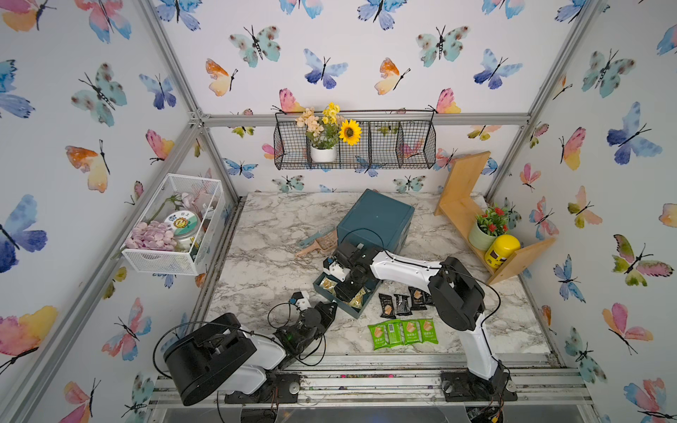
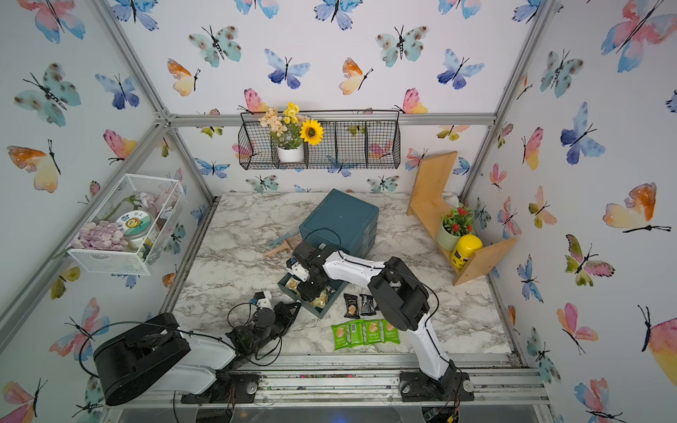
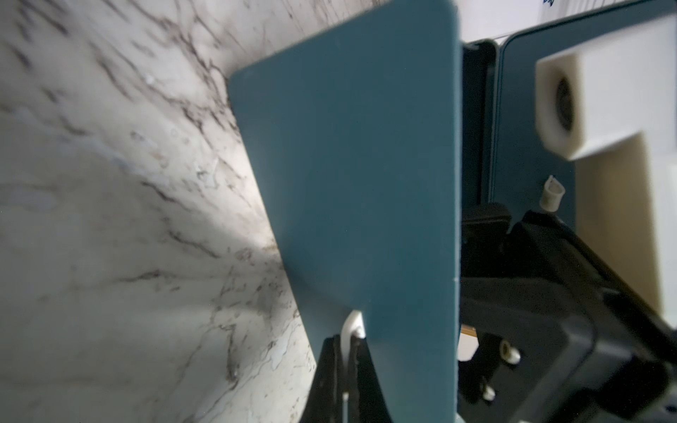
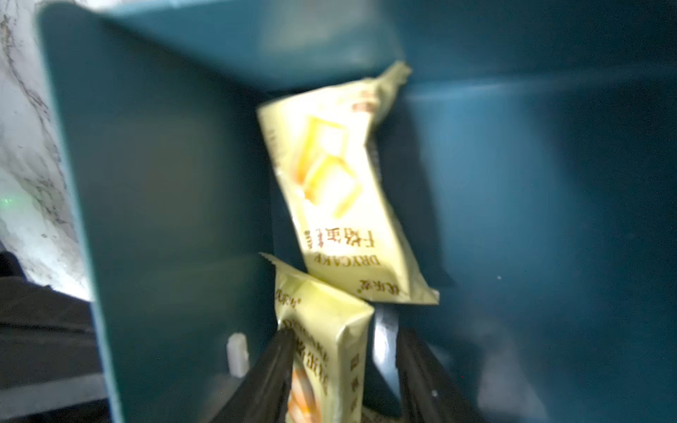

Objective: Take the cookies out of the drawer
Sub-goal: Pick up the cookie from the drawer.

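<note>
teal drawer (image 4: 165,183), right end effector (image 4: 344,331) astride cookie (image 4: 318,311)

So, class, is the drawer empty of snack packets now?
No, pale yellow packets lie inside the blue drawer.

Four green packets (image 1: 410,331) and four black packets (image 1: 403,304) are visible. At least two pale yellow packets (image 4: 340,190) show in one drawer (image 4: 165,164).
</note>
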### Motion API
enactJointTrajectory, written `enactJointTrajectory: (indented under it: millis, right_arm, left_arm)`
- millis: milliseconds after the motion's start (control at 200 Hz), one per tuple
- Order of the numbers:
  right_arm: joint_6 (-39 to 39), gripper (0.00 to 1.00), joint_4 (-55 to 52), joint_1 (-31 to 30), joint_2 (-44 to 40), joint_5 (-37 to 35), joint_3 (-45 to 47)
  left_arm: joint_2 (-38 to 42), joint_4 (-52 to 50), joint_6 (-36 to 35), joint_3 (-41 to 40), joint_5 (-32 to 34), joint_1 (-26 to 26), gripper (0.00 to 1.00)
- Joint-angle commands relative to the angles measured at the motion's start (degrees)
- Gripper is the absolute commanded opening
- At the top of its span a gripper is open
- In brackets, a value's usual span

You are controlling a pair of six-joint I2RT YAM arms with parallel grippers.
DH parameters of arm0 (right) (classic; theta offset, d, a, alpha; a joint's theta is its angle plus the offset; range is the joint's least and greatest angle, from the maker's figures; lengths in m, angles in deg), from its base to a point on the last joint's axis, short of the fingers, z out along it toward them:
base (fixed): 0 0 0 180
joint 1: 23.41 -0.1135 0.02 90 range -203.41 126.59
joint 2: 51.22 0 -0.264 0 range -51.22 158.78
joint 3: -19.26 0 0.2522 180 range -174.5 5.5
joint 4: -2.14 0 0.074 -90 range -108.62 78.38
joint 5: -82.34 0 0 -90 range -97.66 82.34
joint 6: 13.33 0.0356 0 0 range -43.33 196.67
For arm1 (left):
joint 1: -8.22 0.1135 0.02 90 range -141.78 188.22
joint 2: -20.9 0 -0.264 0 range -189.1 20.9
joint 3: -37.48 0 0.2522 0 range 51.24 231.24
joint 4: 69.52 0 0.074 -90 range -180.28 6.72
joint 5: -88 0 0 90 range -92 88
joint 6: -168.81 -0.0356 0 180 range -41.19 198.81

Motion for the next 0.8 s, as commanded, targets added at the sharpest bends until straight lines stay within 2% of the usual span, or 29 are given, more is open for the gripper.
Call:
enactJointTrajectory:
  millis: [0, 80, 175, 410, 586, 796]
  right_arm:
    - [1.87, 0.47, -2.25, -0.16, 0.03, -9.38, -1.25]
    - [3.31, 0.45, -1.52, -0.08, -1.68, -15.0, -1.43]
    - [4.17, 0.43, -0.27, -0.07, -3.5, -17.63, -1.7]
    - [5.49, 0.52, -1.27, -0.21, -3.17, -15.39, -3.53]
    - [3.46, 0.58, 0.06, -1.61, -5.22, -13.48, -0.62]
    - [2.34, 0.59, -1.63, -1.92, -3.25, -12.29, -0.12]
  left_arm:
    - [-0.6, -3.99, -0.89, -0.02, 0.11, -0.02, 0.0]
    - [-0.59, -4.08, -0.89, -0.02, 0.12, -0.02, 0.0]
    - [-0.6, -4.16, -0.89, -0.06, 0.19, -0.06, 0.0]
    - [-0.34, -4.34, -0.8, 0.04, 0.28, -0.02, 0.0]
    - [-0.11, -4.76, -0.89, 0.16, 0.36, -0.02, 0.0]
    - [-0.57, -4.53, -0.89, 0.28, 0.25, -0.08, 0.0]
